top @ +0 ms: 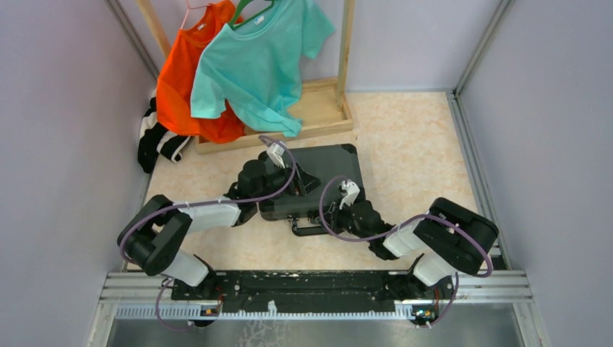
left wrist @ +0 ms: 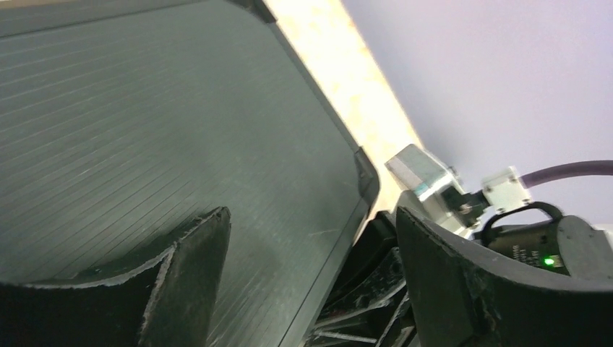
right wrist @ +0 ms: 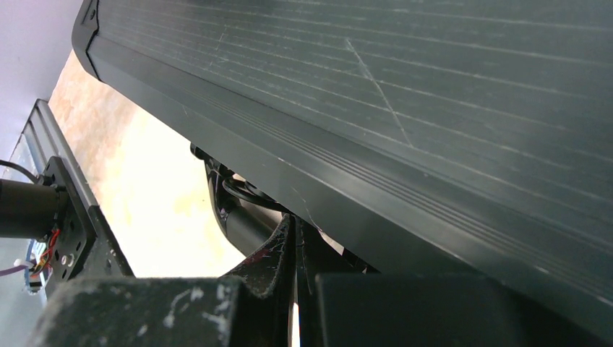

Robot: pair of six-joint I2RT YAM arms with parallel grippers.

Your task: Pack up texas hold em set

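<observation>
Beige table: black briefcase centre; wooden rack base, striped cloth behind.

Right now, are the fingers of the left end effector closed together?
No: the fingers of the left end effector stand wide apart in its wrist view, the black briefcase showing between them.

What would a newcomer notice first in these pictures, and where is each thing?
The closed black briefcase in the middle of the table draws the eye: the left gripper is open above its ribbed lid, the right gripper shut at its near edge. Behind it, a teal shirt and an orange shirt hang on a wooden rack.
</observation>
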